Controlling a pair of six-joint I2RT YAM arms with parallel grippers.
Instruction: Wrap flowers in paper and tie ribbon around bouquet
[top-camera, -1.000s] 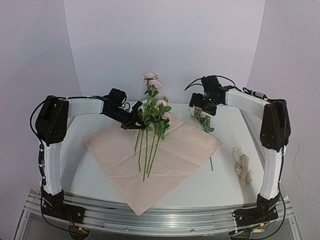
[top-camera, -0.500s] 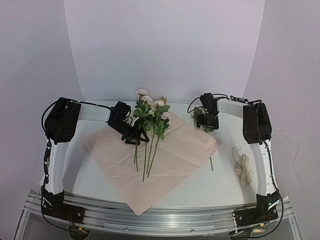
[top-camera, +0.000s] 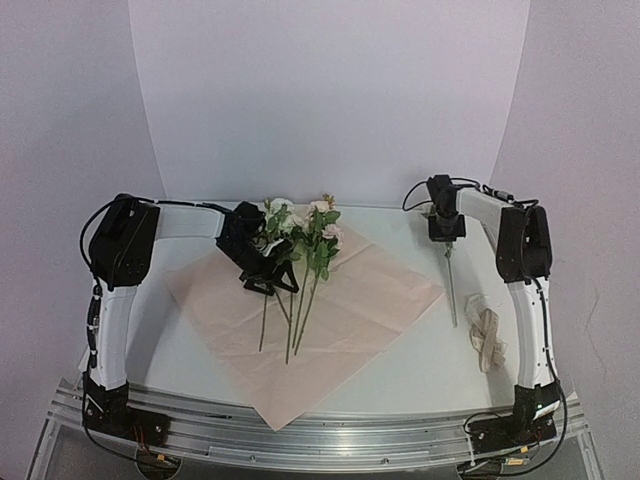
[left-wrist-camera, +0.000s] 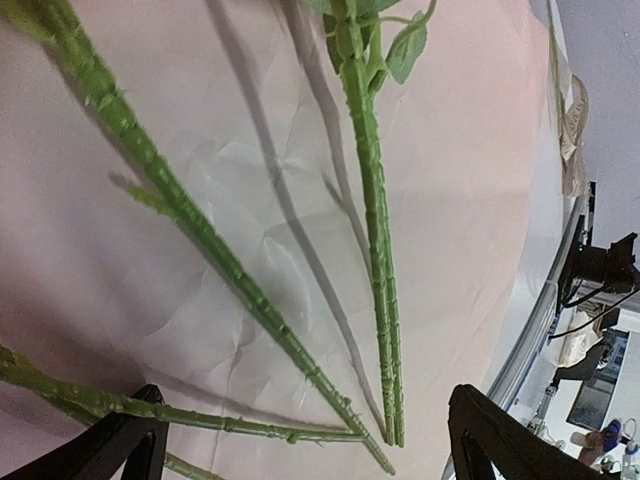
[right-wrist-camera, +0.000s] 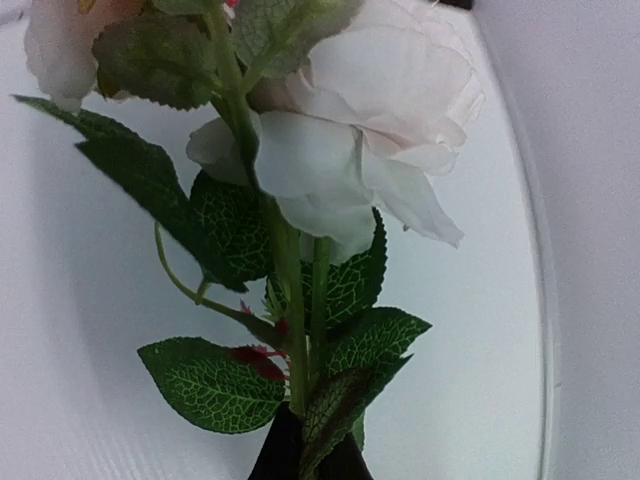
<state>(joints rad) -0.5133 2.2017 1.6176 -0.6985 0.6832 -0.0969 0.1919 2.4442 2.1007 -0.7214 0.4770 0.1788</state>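
Observation:
The light pink paper (top-camera: 370, 290) lies spread like a diamond on the table. Several flowers (top-camera: 305, 225) rest on it, blooms at the far side and thin green stems (left-wrist-camera: 375, 260) running toward me. My left gripper (top-camera: 268, 282) hovers open just over those stems, its black fingers (left-wrist-camera: 500, 440) wide apart with nothing held between them. At the back right my right gripper (top-camera: 445, 236) is shut on one more flower (right-wrist-camera: 340, 110) just below its leaves; the stem (top-camera: 451, 290) trails down toward me. The cream ribbon (top-camera: 487, 335) lies bunched at the right.
The white table (top-camera: 200, 350) ends in a metal rail (top-camera: 320, 435) at the near edge, where both arm bases are bolted. A white backdrop curves up behind the table. The ribbon also shows past the paper's edge in the left wrist view.
My left gripper opened and let its flower down onto the paper among the others. My right gripper shut on the flower at the back right and swung it so the stem points toward me.

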